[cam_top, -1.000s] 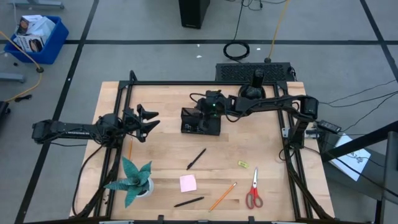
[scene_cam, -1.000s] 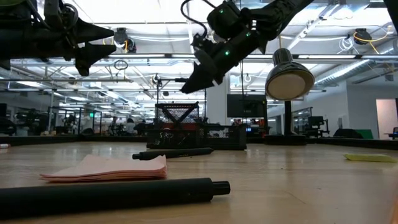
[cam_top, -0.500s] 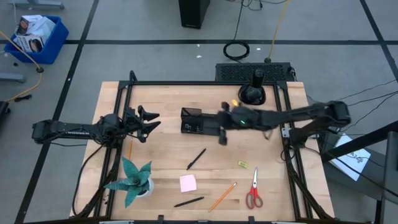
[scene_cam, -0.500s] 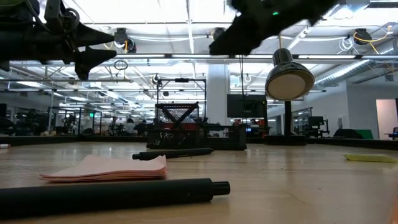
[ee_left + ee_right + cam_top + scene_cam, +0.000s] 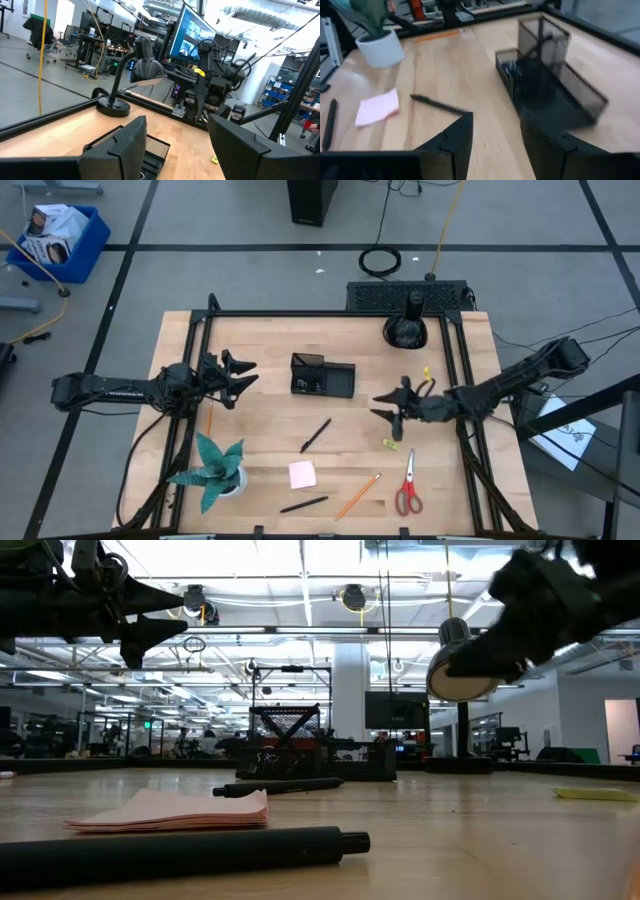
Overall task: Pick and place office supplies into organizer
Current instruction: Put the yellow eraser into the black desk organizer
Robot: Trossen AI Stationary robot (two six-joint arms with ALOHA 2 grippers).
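Black right claw hovered spread and empty at the organizer's four o'clock; left claw spread at nine.

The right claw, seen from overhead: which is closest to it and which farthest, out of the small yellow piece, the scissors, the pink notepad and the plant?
From the right claw:
1. Small yellow piece, just below it in the picture.
2. Scissors, near the front edge on the right.
3. Pink notepad, front middle.
4. Plant, front left.

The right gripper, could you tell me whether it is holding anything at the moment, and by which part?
Nothing is held. The right gripper hangs open and empty above the table, between the organizer and the scissors.
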